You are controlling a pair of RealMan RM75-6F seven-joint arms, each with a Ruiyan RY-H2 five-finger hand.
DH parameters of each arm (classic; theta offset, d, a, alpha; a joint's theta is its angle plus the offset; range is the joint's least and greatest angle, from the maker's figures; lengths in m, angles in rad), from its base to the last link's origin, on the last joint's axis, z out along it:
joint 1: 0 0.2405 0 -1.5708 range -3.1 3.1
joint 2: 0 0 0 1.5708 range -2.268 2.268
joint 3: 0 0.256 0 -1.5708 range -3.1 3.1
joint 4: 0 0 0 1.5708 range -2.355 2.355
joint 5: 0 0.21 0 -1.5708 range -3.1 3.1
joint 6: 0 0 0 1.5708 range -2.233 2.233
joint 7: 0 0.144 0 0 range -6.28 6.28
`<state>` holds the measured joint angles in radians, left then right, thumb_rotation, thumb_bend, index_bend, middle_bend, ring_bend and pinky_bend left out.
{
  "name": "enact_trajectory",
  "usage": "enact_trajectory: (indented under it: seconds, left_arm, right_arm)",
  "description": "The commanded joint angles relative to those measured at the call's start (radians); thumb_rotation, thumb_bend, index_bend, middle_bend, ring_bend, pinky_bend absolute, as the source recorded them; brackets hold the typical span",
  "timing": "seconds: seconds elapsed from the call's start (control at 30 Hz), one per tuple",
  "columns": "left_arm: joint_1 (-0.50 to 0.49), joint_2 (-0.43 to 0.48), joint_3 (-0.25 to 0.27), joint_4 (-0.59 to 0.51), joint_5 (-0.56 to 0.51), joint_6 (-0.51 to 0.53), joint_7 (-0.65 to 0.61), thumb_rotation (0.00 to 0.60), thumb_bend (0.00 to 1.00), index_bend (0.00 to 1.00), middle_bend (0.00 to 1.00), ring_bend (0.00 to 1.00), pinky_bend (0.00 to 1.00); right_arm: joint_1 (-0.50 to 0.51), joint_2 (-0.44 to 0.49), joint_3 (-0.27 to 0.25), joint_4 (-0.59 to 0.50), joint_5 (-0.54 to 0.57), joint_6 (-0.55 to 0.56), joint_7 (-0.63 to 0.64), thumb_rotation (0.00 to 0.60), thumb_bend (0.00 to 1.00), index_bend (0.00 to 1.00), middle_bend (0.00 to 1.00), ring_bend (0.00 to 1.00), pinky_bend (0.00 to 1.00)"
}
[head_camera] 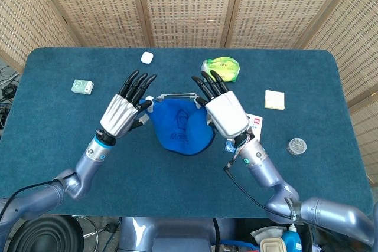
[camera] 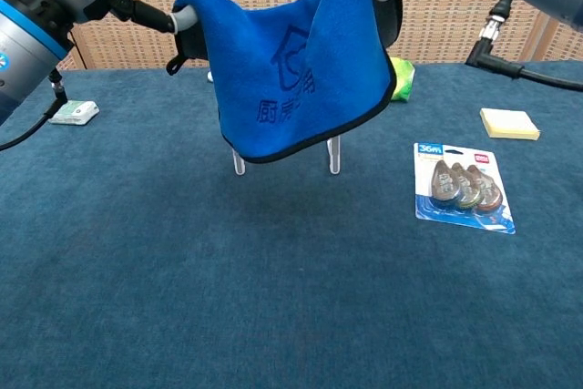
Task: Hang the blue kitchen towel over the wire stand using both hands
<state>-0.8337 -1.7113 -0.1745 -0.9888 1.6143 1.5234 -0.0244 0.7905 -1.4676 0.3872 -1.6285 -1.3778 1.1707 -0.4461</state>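
Note:
The blue kitchen towel [head_camera: 180, 126] [camera: 296, 61] hangs in the air, lifted clear of the table, printed with a house outline and characters. My left hand [head_camera: 123, 110] pinches its left top corner and my right hand [head_camera: 223, 110] pinches its right top corner, other fingers spread. The wire stand [head_camera: 175, 95] is just behind the towel; in the chest view only its two feet [camera: 333, 157] show below the towel's hem. Both hands are mostly cut off at the top edge of the chest view.
On the blue table [head_camera: 59, 146] lie a white case [head_camera: 146, 58], a green-white packet [head_camera: 82, 87], a yellow-green pouch [head_camera: 221, 69], a yellow notepad [head_camera: 274, 100], a blister pack [camera: 460, 186] and a round metal lid [head_camera: 296, 146].

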Motion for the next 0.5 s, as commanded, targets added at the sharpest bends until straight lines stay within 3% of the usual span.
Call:
enact_trajectory:
  seconds: [0.03, 0.23, 0.5]
  left_arm:
    - [-0.013, 0.014, -0.028, -0.034, -0.026, -0.032, 0.034, 0.600, 0.40, 0.71, 0.00, 0.00, 0.00]
    - [-0.039, 0.028, -0.070, -0.060, -0.045, -0.058, 0.065, 0.600, 0.40, 0.71, 0.00, 0.00, 0.00]
    - [-0.075, 0.011, -0.125, -0.008, -0.082, -0.081, 0.050, 0.600, 0.40, 0.71, 0.00, 0.00, 0.00]
  right_arm:
    - [0.015, 0.005, 0.029, -0.007, 0.044, 0.003, -0.030, 0.600, 0.54, 0.63, 0.13, 0.00, 0.07]
    - [0.051, 0.015, 0.082, -0.018, 0.151, -0.008, -0.105, 0.600, 0.54, 0.63, 0.13, 0.00, 0.08]
    - [0.125, 0.006, 0.140, 0.004, 0.309, -0.015, -0.216, 0.600, 0.54, 0.63, 0.13, 0.00, 0.08]
